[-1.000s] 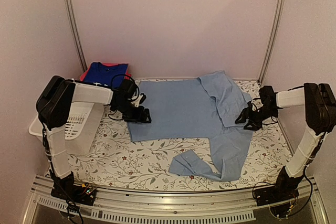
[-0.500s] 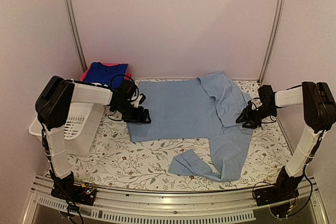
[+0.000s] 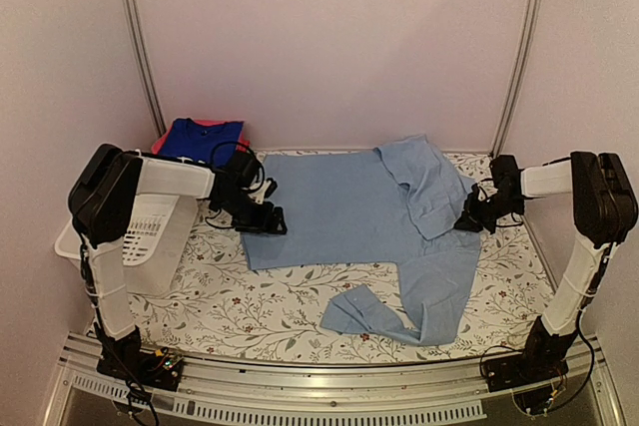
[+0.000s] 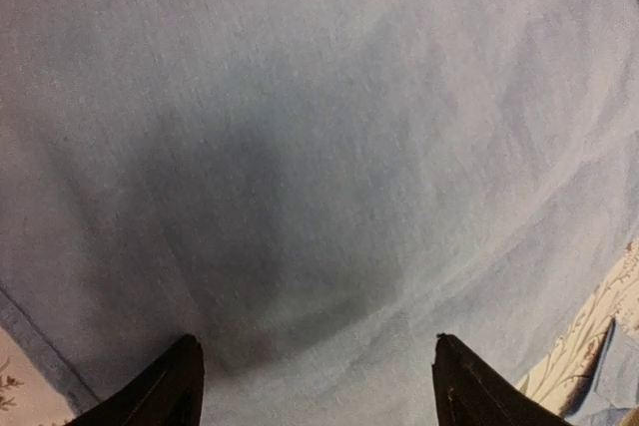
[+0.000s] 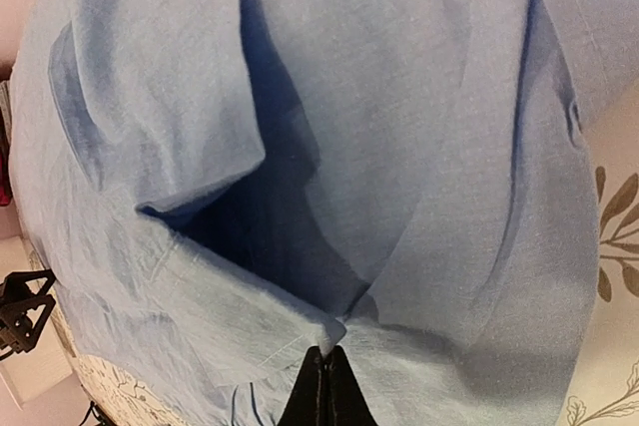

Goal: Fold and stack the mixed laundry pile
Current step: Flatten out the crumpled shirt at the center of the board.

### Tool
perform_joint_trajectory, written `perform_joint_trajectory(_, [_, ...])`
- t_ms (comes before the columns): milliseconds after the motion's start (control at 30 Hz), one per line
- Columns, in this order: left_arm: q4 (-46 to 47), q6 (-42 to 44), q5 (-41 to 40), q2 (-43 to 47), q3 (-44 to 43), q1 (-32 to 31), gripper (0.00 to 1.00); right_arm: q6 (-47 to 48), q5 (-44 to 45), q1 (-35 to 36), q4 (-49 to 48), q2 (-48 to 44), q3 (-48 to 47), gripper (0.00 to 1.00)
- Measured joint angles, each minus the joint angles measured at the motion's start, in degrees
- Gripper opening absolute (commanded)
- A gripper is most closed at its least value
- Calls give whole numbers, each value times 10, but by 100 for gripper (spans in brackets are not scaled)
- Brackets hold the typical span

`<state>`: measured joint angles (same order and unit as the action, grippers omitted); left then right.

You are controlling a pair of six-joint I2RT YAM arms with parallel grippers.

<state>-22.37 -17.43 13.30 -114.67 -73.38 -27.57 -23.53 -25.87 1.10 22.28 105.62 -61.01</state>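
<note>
A large pale-blue button shirt [image 3: 339, 207] lies spread on the table, one sleeve folded over its right side and another trailing toward the front. My left gripper [image 3: 268, 224] hovers open just over the shirt's left edge; in the left wrist view its gripper [image 4: 315, 343] has only flat shirt cloth [image 4: 300, 127] between the fingertips. My right gripper [image 3: 469, 223] is at the shirt's right edge. In the right wrist view that gripper [image 5: 326, 354] is shut, pinching a small fold of the shirt [image 5: 419, 147]. At the back left a blue item with white print [image 3: 203, 139] rests on a pink-red garment [image 3: 160, 142].
A white slotted basket [image 3: 150, 231] stands at the left table edge under the left arm. A floral tablecloth [image 3: 260, 296] covers the table. Metal posts rise at the back left [image 3: 140, 47] and back right [image 3: 519, 47]. Walls close in on both sides.
The right gripper has moved a little toward the shirt and closed from open onto a fold at its right edge. The left arm and gripper have not moved.
</note>
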Motion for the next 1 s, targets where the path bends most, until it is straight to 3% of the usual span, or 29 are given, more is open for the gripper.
perform_joint_trajectory(33, [-3, 0, 0, -1, -3, 0, 79, 1, 0, 0, 0, 0, -3, 1])
perform_joint_trajectory(133, [-9, 0, 0, -6, -11, 1, 79, 4, 2, 0, 3, 0, -14, 31])
perform_joint_trajectory(200, [-12, 0, 0, -9, -17, 1, 79, 11, 11, 0, 9, 0, -24, 45])
perform_joint_trajectory(267, [-15, 0, 0, -12, -22, 2, 79, 17, 19, -1, 13, 0, -32, 53])
perform_joint_trajectory(333, [-18, 0, 0, -16, -27, 3, 79, 23, 24, -3, 16, 2, -40, 53])
perform_joint_trajectory(633, [-21, 1, 3, -19, -31, 10, 79, 45, -13, -6, 11, 47, -52, 42])
perform_joint_trajectory(767, [-20, 1, 4, -20, -33, 13, 79, 55, -57, -8, 3, 55, -52, 25])
perform_joint_trajectory(867, [-20, 1, 5, -21, -34, 15, 79, 63, -88, -8, 3, 55, -47, 3])
perform_joint_trajectory(1000, [-20, 1, 6, -21, -34, 15, 79, 71, -130, -8, 6, 52, -42, 0])
